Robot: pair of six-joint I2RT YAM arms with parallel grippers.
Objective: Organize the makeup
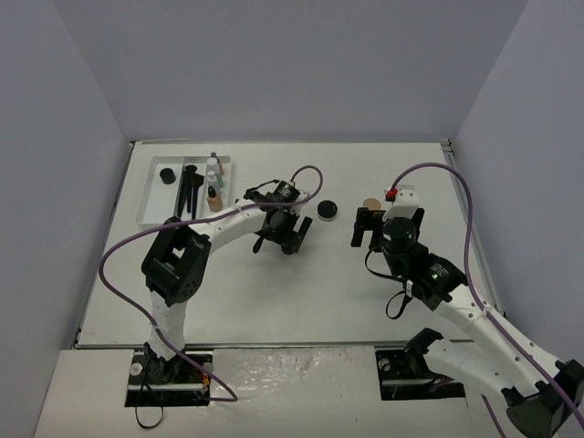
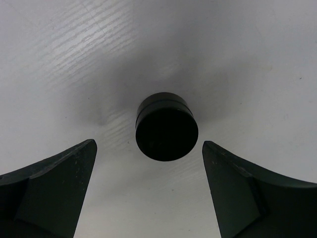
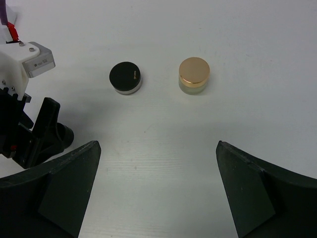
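Observation:
A round all-black jar [image 2: 167,126] stands on the table just ahead of my left gripper [image 2: 148,148], which is open with a finger on either side and touches nothing. In the top view the left gripper [image 1: 278,242] hides this jar. A black-lidded jar with a pale base [image 3: 126,77] [image 1: 327,210] and a tan gold-lidded jar [image 3: 193,74] [image 1: 370,204] stand apart ahead of my right gripper [image 3: 158,144] [image 1: 367,224], which is open and empty. The white tray [image 1: 151,205] holds a black jar [image 1: 167,175], black brushes [image 1: 191,190] and small bottles [image 1: 214,187].
The left arm's wrist and camera housing [image 3: 25,99] fill the left side of the right wrist view, close to the pale-based jar. Purple cables loop over both arms. Grey walls close the table at the back and sides.

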